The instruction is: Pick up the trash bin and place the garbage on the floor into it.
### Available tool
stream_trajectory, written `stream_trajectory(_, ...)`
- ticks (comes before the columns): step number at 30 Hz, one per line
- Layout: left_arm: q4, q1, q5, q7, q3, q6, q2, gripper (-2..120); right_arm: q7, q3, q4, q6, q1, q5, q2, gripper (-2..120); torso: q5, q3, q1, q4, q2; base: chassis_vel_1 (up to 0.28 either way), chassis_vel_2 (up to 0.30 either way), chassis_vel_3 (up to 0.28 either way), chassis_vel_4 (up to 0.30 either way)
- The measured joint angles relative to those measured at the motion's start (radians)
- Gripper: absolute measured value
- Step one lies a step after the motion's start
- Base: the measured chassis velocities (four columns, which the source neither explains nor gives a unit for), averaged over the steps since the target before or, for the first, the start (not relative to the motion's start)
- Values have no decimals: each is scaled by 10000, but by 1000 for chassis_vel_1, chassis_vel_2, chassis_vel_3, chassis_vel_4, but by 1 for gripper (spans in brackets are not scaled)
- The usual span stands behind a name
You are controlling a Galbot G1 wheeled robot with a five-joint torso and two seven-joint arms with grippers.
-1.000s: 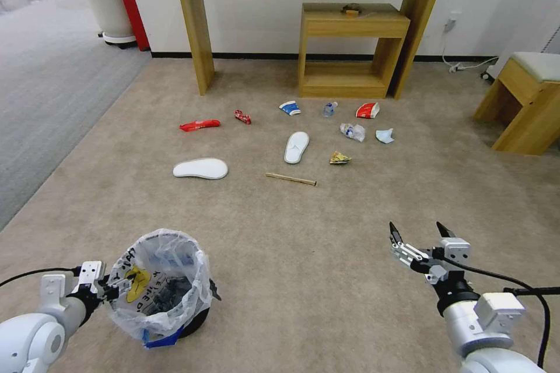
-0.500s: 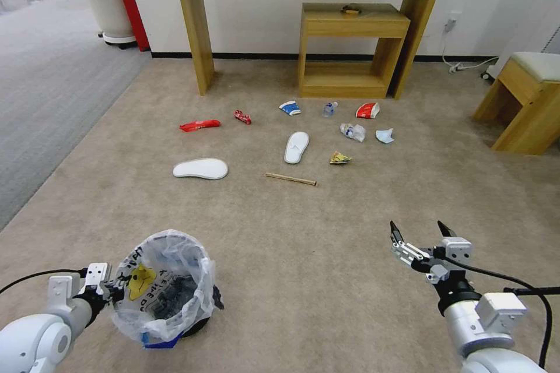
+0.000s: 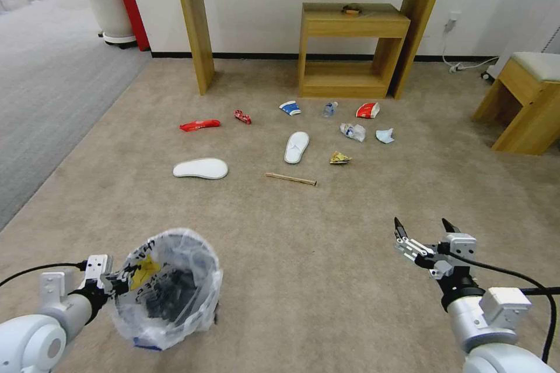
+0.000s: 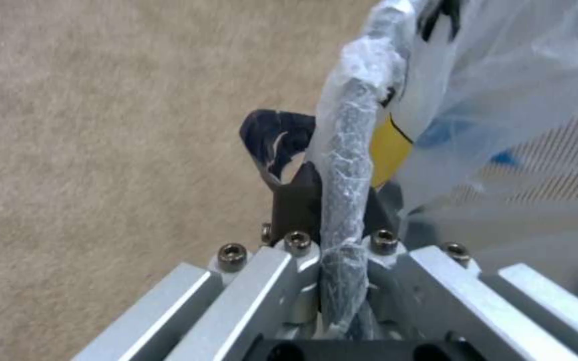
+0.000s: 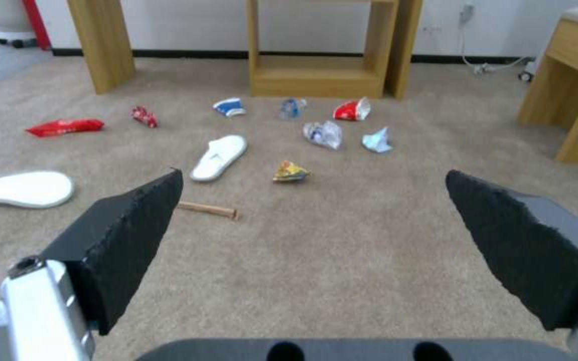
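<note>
Trash bin (image 3: 169, 291) lifted, tilted, left pincer (image 3: 119, 281) clamping rim

1. Even, bright indoor light falls on the floor (image 3: 303, 256); shadows are faint and soft.
2. The left wrist view is blurred, the trash bin (image 4: 436, 100) liner washed pale (mild glare).
3. The head view bends straight lines near its edges.

Garbage (image 3: 296, 147) on floor (image 3: 326, 256) beyond bin (image 3: 169, 288)

Head high; wrists low — shared floor (image 3: 303, 245)
</note>
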Motion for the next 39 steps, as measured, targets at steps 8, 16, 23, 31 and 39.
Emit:
stream_trajectory(8,-1720,1317,-635,-1770,-146,0,-589,0,1,31,256,-20,87,209,-77,100,1,-2,-1,3,0,0,0,0,0)
stream_trajectory(16,-1983,2131,-348,-1969,-729,1,-1244,0,-51,157,691,-57,4,249,-60,100,-1,-2,0,1,0,0,0,0,0)
stream_trajectory(23,-1424,2117,-675,-1562,-1527,0,-1319,0,-264,280,966,-60,23,258,-59,100,-2,-2,0,2,0,0,0,0,0)
stream_trajectory(31,-824,1975,-933,-1143,-1940,-3,-1240,0,-279,270,992,-43,39,271,-74,100,-2,-2,-1,2,0,0,0,0,0)
stream_trajectory(39,-581,1679,-940,-1034,-1869,-4,-1182,0,-305,248,829,-26,108,224,-94,100,-1,-1,0,3,0,-30,124,33,-122)
